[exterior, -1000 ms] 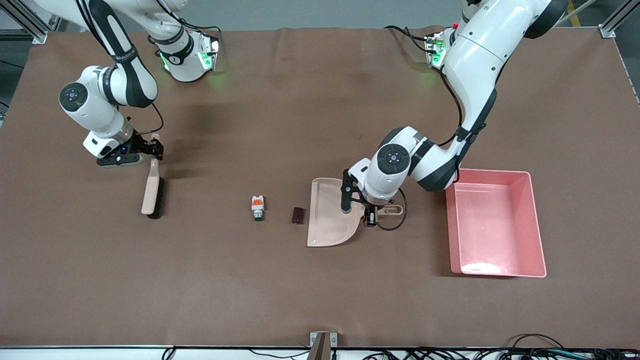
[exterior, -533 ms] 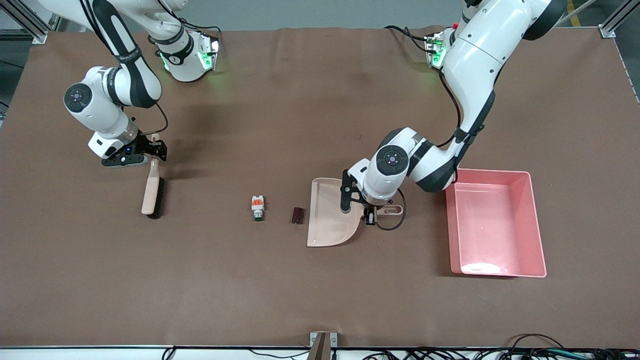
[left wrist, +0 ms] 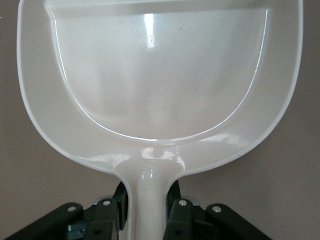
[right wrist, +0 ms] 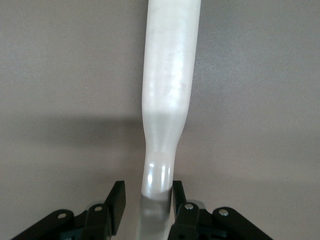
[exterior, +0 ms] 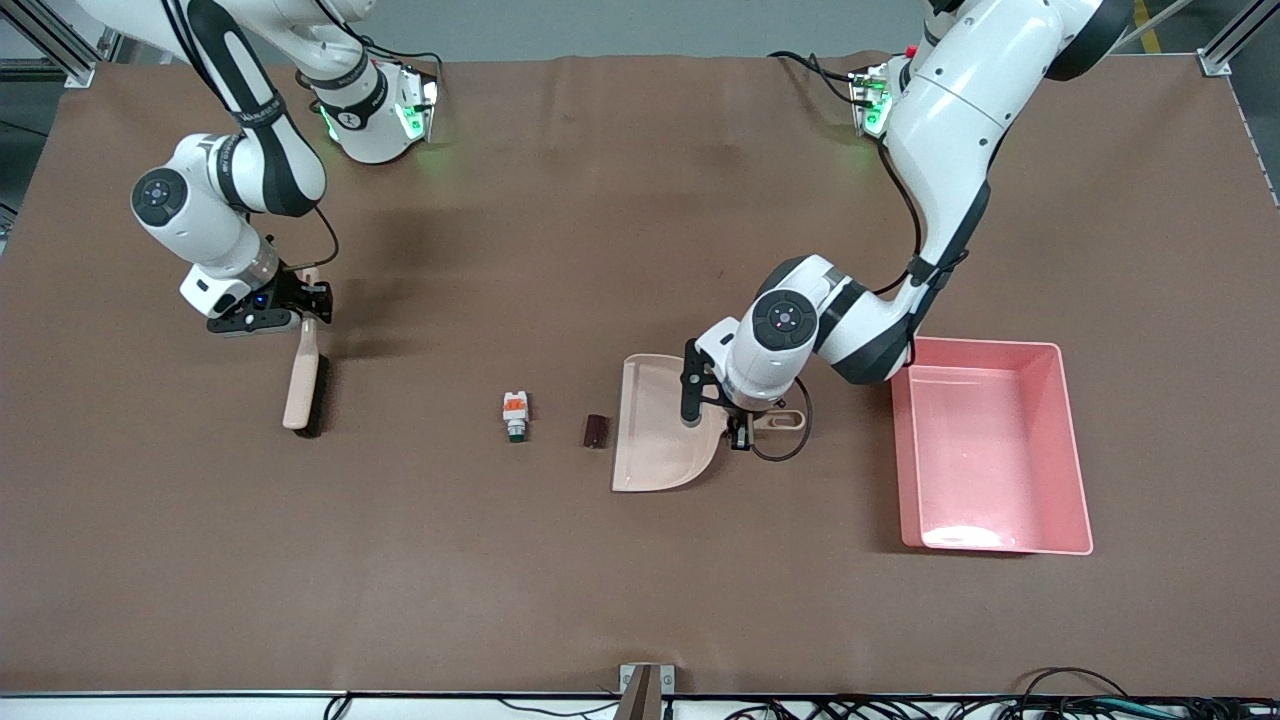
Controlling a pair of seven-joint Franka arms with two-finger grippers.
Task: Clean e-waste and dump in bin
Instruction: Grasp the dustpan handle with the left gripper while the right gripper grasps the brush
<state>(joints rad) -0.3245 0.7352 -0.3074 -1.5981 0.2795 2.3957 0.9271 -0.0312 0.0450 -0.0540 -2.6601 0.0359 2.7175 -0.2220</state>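
The e-waste lies on the brown mat: a white component with an orange band and green end [exterior: 515, 415], and a dark block [exterior: 595, 430] just off the lip of the beige dustpan [exterior: 655, 430]. My left gripper [exterior: 745, 425] is shut on the dustpan's handle; the left wrist view shows the pan [left wrist: 160, 75] ahead of the gripper [left wrist: 147, 192]. My right gripper [exterior: 305, 300] is open and straddles the handle end of a beige brush [exterior: 302, 385]; in the right wrist view [right wrist: 147, 192] one finger stands clear of the handle [right wrist: 170, 75]. The pink bin [exterior: 985, 345] is empty.
The bin sits toward the left arm's end of the table, beside the left arm's elbow. The brush lies on the mat toward the right arm's end. A small metal bracket [exterior: 645, 680] is at the table edge nearest the front camera.
The right arm's wrist and elbow shifted slightly toward its base, with its gripper staying at the brush handle. The left arm and the dustpan barely moved.
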